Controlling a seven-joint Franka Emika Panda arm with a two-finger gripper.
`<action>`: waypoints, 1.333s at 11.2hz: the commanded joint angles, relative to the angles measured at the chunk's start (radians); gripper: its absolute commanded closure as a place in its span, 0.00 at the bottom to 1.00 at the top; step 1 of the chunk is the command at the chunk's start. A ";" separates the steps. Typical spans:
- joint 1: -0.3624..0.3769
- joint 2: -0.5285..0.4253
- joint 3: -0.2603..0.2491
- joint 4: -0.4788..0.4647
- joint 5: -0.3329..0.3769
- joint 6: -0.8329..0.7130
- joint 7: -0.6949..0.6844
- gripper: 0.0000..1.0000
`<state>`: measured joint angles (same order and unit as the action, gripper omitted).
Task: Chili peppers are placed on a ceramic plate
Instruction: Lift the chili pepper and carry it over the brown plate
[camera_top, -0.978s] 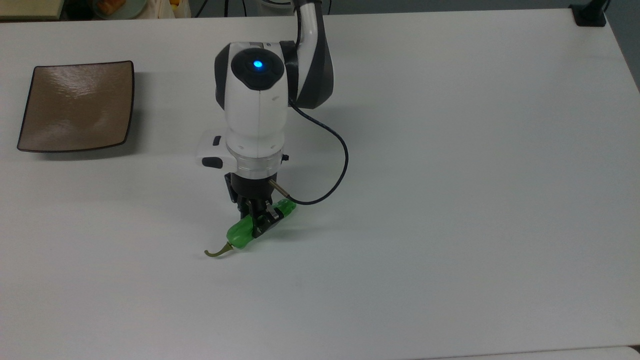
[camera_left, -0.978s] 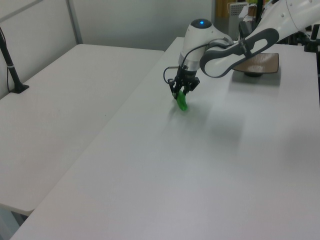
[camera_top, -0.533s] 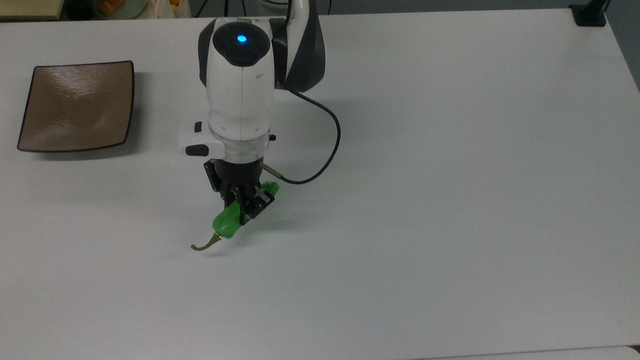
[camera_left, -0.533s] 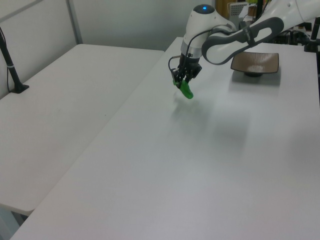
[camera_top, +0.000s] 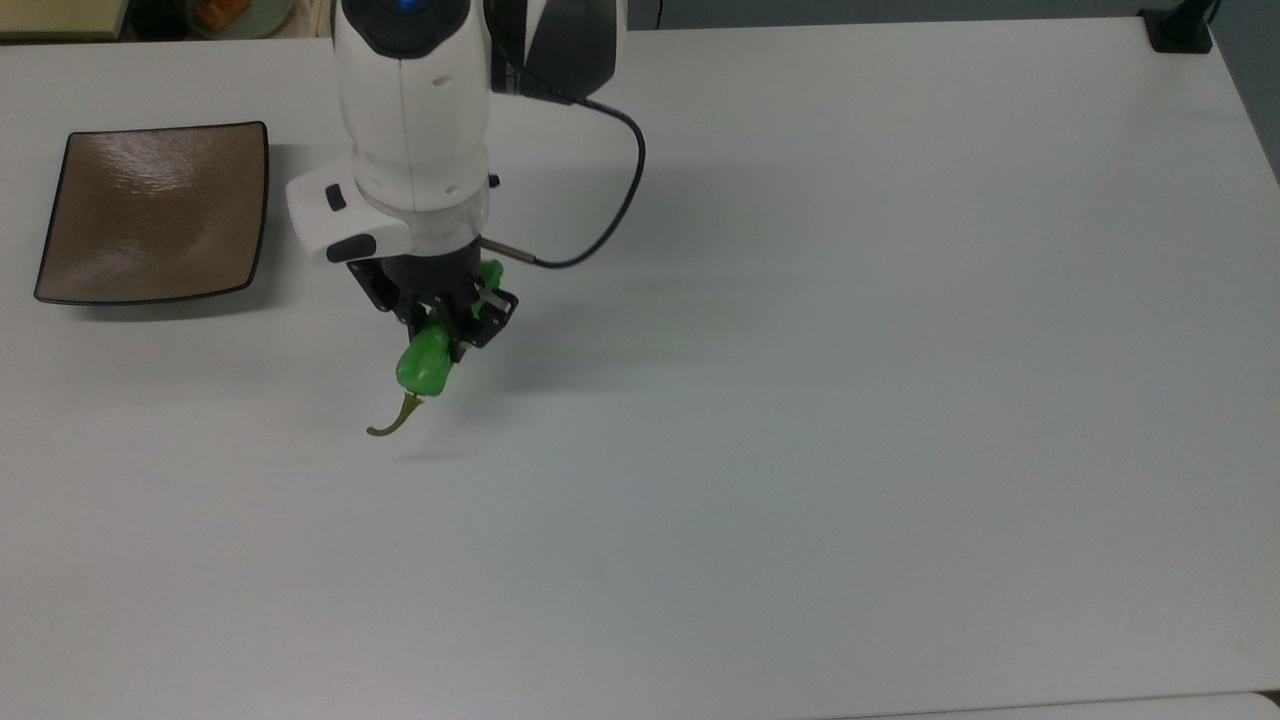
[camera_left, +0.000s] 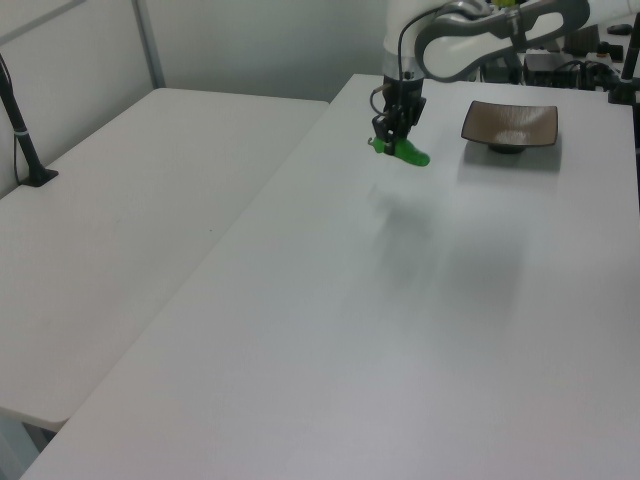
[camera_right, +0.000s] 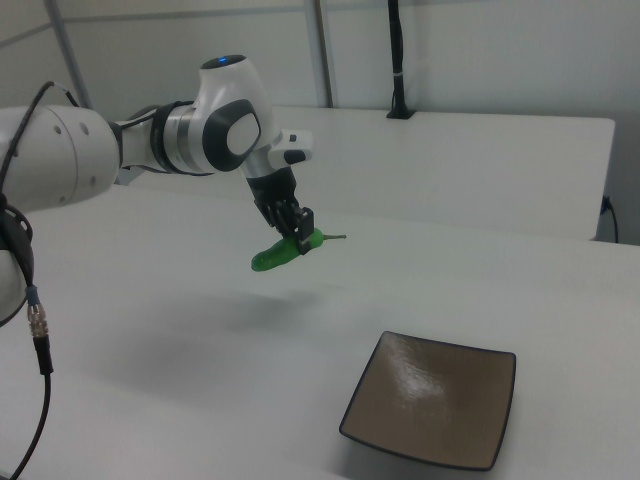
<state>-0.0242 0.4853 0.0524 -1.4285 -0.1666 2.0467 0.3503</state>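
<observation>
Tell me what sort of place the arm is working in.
Probably a lab or test room: plain white table, a second bare table beside it, and only the brown plate and green pepper laid out.

Pincer (camera_right: 297, 236) clamped on green chili pepper (camera_right: 279, 253), held above white tabletop (camera_right: 180, 330), stem toward the right view's right. Brown square ceramic plate (camera_right: 432, 411) sits well apart, lower right, bare.

Bare white table (camera_top: 850, 400) is seen between the gripper (camera_top: 445, 325), closed on the chili pepper (camera_top: 425, 362) above the surface, and the ceramic plate (camera_top: 155, 212) at the top view's left. The plate's upper face is unoccupied. Open tabletop is spread wide toward the top view's right.
</observation>
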 joint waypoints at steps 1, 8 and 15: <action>-0.017 -0.051 -0.008 -0.020 0.012 -0.046 -0.192 0.82; -0.083 -0.106 -0.071 -0.021 0.006 -0.108 -0.636 0.82; -0.126 -0.123 -0.201 -0.059 0.025 -0.108 -1.020 0.82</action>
<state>-0.1419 0.4007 -0.1121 -1.4320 -0.1665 1.9559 -0.5313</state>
